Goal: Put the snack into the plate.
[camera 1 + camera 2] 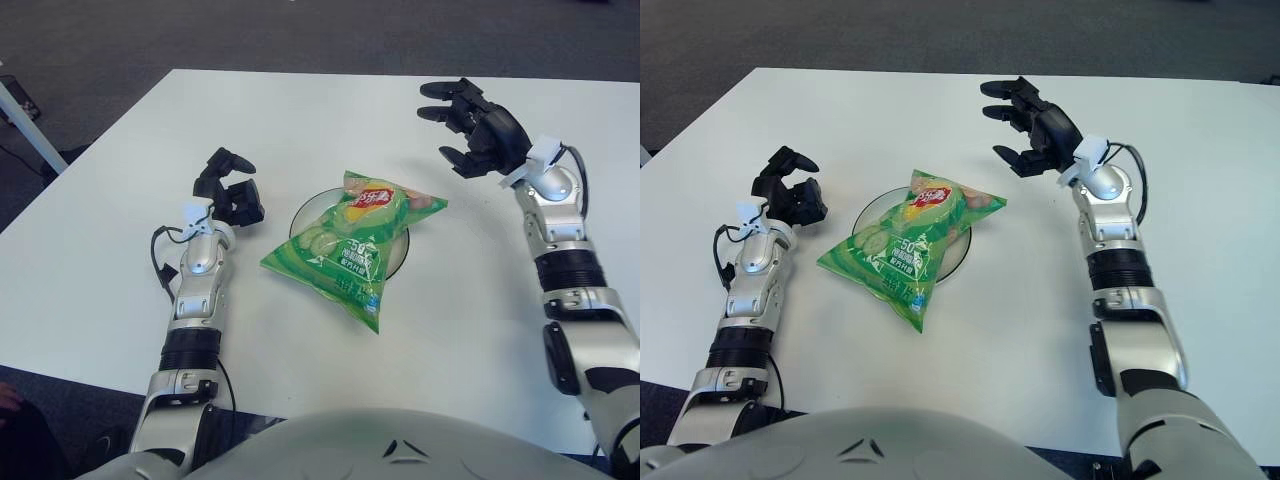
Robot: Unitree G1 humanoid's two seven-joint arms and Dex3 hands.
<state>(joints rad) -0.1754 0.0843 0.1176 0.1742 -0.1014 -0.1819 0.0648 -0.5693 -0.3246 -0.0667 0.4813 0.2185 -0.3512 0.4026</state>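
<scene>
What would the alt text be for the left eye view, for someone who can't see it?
A green snack bag lies across a pale, dark-rimmed plate on a white table, overhanging its near rim. The robot's right hand is open beyond and to the right of it, and the left hand shows curled to its left, holding nothing.

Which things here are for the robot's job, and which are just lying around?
For the job:
snack bag, lying on the plate
plate
right hand, open, above the table beyond the bag

Just there:
left hand, left of the plate
table
</scene>
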